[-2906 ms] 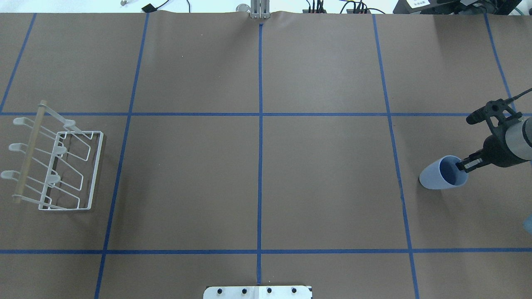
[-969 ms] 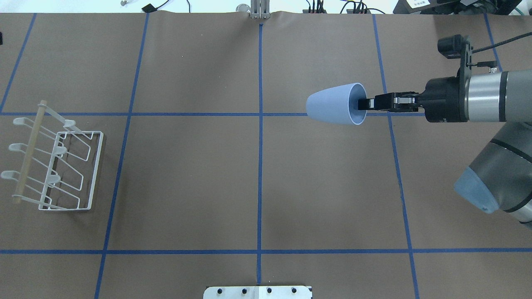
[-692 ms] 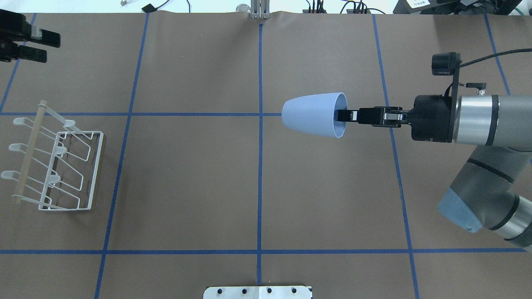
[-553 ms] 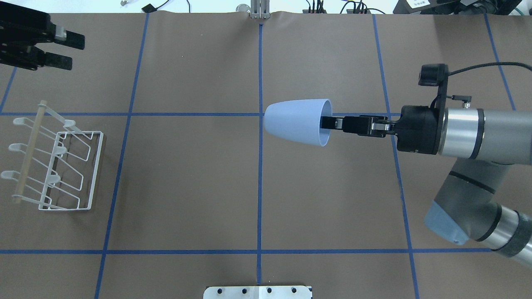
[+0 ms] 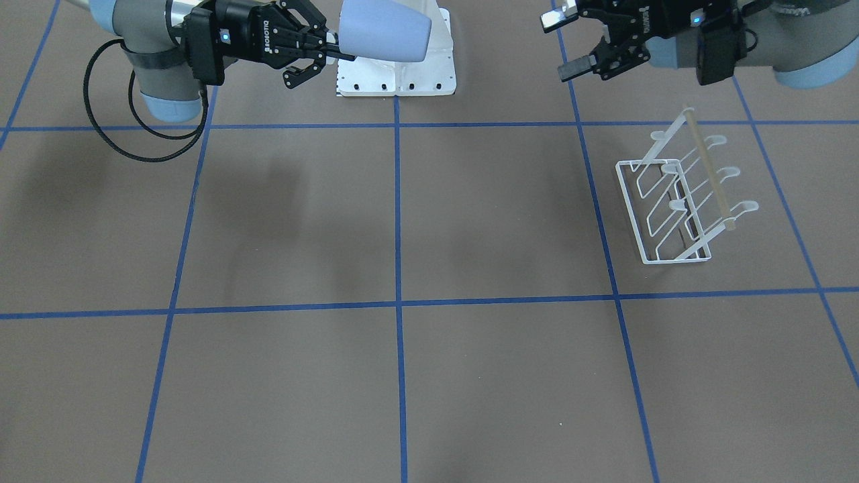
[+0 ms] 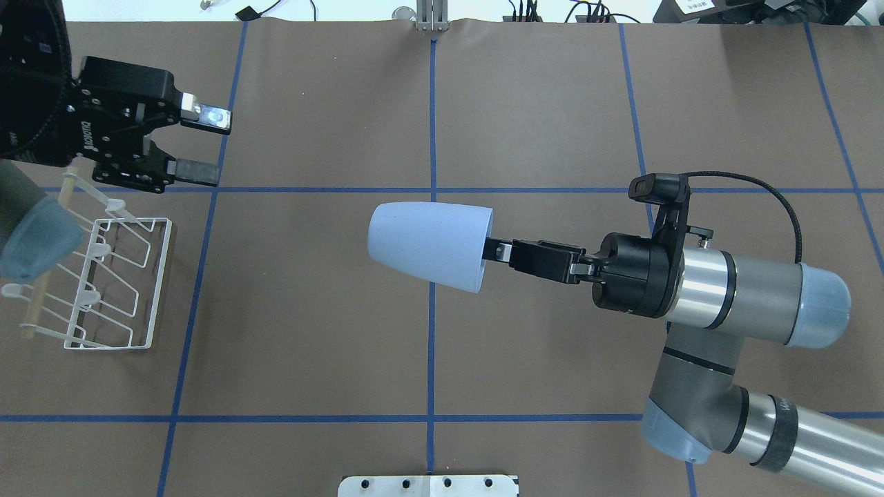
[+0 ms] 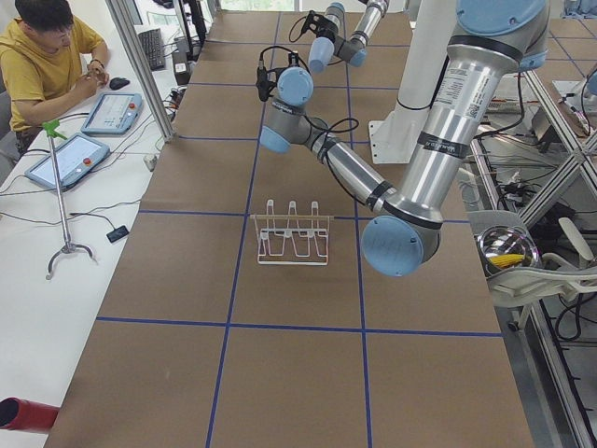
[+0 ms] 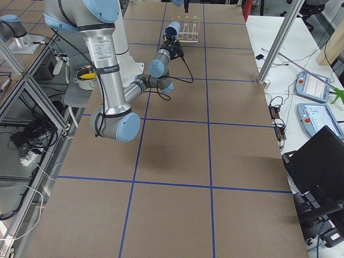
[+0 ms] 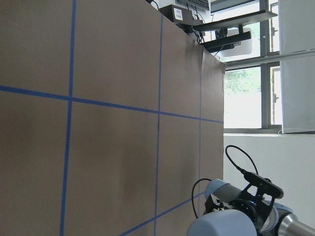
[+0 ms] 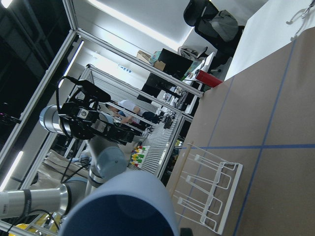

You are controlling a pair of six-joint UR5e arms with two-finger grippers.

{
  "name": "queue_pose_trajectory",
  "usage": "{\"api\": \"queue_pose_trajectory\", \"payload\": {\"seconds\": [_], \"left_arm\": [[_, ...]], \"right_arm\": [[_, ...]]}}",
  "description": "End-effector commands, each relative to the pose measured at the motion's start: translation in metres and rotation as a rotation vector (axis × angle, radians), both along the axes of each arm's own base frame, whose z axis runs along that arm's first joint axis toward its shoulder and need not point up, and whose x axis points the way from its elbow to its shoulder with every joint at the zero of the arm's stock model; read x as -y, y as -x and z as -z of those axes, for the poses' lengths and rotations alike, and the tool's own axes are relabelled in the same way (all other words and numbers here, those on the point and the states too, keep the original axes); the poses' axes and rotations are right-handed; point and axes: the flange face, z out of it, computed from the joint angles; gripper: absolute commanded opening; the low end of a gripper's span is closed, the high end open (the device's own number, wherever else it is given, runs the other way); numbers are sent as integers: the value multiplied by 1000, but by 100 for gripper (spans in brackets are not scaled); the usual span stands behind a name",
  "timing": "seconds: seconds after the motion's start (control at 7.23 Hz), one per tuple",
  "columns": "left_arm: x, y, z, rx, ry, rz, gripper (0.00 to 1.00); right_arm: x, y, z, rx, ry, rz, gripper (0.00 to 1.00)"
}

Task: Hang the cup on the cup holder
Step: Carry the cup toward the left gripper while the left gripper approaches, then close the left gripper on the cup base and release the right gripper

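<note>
The pale blue cup (image 6: 428,241) hangs on its side in the air above the table's middle, base pointing left toward the rack. My right gripper (image 6: 493,250) is shut on the cup's rim, one finger inside. The cup also shows in the front view (image 5: 382,30) and fills the bottom of the right wrist view (image 10: 123,206). The white wire cup holder (image 6: 117,283) stands at the table's left, empty, and shows in the front view (image 5: 678,201) too. My left gripper (image 6: 210,143) is open and empty, in the air just beyond the rack and pointing right.
The white robot pedestal plate (image 6: 428,485) sits at the near table edge. Blue tape lines cross the brown table cover. An operator (image 7: 47,56) sits at a side table with tablets, away from the arms.
My right gripper has carried the cup from the table's right toward the middle. My left gripper has come into view from the upper left, open, near the rack.
</note>
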Motion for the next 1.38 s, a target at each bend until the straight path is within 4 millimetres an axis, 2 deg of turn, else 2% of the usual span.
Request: {"api": "queue_pose_trajectory", "payload": {"seconds": [0.0, 0.28, 0.55, 1.25], "left_arm": [[-25, -33, 11, -128, 51, -60, 98], [-33, -42, 16, -139, 70, -100, 98], [-40, -50, 19, -148, 74, -129, 98], [-49, -60, 20, -157, 76, -157, 98]], "right_arm": [[-22, 18, 11, 120, 16, 2, 0], [-19, 36, 27, 149, 32, -8, 0], [-19, 42, 25, 141, 36, -9, 0], [-20, 50, 38, 161, 62, -23, 0]]}}
